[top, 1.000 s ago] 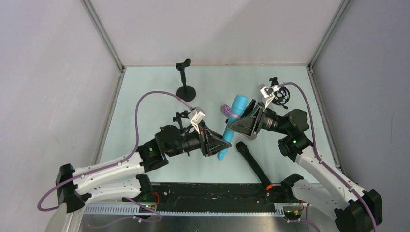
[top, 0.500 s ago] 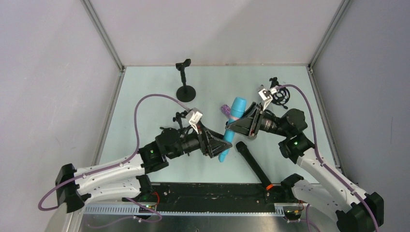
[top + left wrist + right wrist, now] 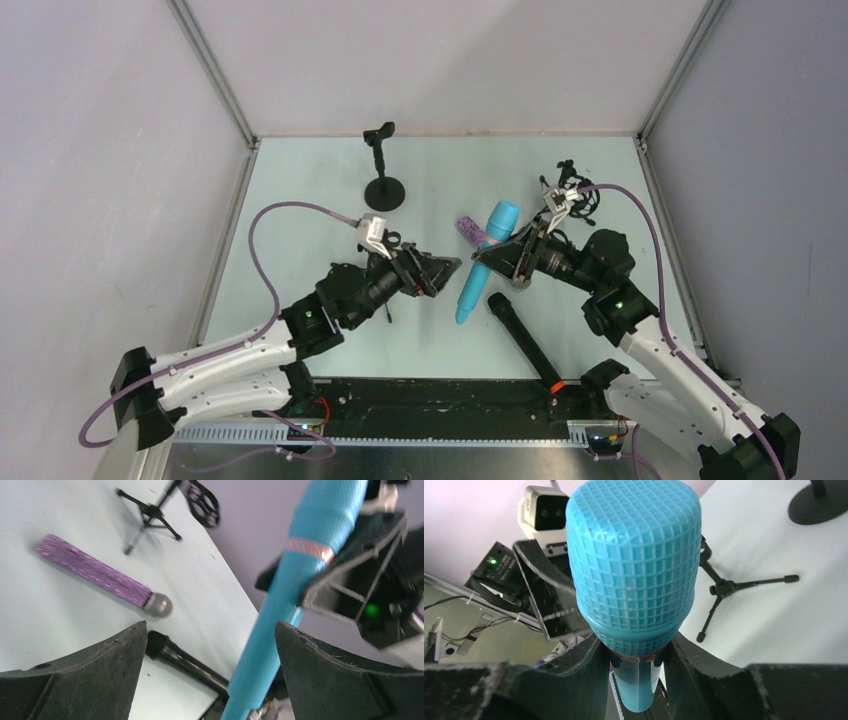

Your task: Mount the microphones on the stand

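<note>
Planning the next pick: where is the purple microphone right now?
The purple microphone lies flat on the table near the centre of the top view, just left of the raised blue microphone that the right end effector holds.

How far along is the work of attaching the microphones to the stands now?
Done: nothing; the round-base stand has an empty clip. In hand: the right hand holds the light blue microphone tilted, with the left hand open beside it. Left: mount it, then the purple microphone and the black microphone, both lying on the table.
</note>
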Robot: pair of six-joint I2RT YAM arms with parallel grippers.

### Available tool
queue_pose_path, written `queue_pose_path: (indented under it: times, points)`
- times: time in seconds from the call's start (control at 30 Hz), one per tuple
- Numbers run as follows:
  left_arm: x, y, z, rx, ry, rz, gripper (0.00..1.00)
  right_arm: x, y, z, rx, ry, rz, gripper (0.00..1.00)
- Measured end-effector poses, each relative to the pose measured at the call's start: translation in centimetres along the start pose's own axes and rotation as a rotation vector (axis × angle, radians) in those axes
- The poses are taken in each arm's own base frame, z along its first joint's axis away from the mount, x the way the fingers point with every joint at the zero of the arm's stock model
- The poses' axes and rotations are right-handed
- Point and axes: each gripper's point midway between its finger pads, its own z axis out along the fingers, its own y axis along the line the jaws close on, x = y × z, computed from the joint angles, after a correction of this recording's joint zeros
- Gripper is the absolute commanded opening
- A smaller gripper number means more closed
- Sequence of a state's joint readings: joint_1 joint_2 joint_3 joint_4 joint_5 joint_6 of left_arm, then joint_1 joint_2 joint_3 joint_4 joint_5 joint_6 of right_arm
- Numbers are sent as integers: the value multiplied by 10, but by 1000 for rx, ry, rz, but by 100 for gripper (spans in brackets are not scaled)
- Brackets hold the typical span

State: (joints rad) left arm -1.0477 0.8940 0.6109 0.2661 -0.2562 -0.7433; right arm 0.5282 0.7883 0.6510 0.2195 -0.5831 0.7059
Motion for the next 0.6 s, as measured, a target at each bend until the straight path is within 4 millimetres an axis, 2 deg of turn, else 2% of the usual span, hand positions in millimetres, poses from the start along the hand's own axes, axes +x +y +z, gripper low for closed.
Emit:
queue_pose_path:
  times: [0.1, 0.33, 0.47, 0.6]
  points:
    - [-18, 19, -1, -87, -86, -18, 97, 7, -11, -2, 43, 9, 12, 0]
    - [-46, 34, -9, -183, -190, 31, 99, 14, -20, -6, 88, 28, 19, 0]
    - [-52, 35, -17, -208, -184, 60, 100, 22, -25, -10, 109, 50, 30, 0]
    - [-46, 45, -32, -253, -138, 66, 100, 34, -35, -13, 144, 81, 52, 0]
